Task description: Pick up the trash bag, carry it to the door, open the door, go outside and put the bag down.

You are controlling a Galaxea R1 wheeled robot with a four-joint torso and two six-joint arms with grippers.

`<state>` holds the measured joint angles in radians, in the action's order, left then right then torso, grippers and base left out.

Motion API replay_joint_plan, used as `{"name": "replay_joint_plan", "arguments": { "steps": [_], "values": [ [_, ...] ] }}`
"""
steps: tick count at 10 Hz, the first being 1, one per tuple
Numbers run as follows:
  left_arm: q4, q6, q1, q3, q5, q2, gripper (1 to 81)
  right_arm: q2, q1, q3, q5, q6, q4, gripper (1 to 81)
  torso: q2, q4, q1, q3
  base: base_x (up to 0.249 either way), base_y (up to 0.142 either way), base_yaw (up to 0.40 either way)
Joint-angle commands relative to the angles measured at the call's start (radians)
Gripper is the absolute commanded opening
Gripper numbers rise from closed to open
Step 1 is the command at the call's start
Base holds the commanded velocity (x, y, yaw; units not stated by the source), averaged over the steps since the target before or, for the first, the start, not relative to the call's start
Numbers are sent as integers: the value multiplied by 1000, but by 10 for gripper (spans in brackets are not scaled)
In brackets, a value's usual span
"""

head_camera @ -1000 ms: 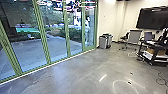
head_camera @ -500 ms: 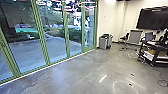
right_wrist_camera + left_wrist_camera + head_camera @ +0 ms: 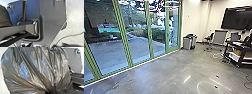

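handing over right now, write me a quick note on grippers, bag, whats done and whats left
Left gripper: the trash bag bunches together close to the left wrist camera, so it probably hangs from this gripper; the grip itself is hard to make out.
Right gripper: state unclear; no hold on the bag that I can confirm.
Place: robot indoors on the grey floor, green-framed glass panels to its left, paved yard beyond them.
Done: bag picked up, it seems.
Left: reach the door, open it, go out, put the bag down.
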<state>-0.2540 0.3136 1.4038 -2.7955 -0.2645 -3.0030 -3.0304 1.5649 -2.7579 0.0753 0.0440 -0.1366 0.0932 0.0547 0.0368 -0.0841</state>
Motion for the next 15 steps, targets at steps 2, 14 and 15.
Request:
{"name": "replay_joint_plan", "arguments": {
  "steps": [2,14,15],
  "values": [
    [1,6,-61,-2,-76,4,10,-4,-41,-2,64,4,0,811,0,0,0,0,176,0,0],
    [1,12,-61,-2,-76,5,10,-4,-41,-2,64,4,2,811,0,0,0,0,173,-33,0],
    [1,12,-59,-2,-76,5,10,-4,-41,-2,64,4,2,811,0,0,0,0,171,0,0]
  ]
}}
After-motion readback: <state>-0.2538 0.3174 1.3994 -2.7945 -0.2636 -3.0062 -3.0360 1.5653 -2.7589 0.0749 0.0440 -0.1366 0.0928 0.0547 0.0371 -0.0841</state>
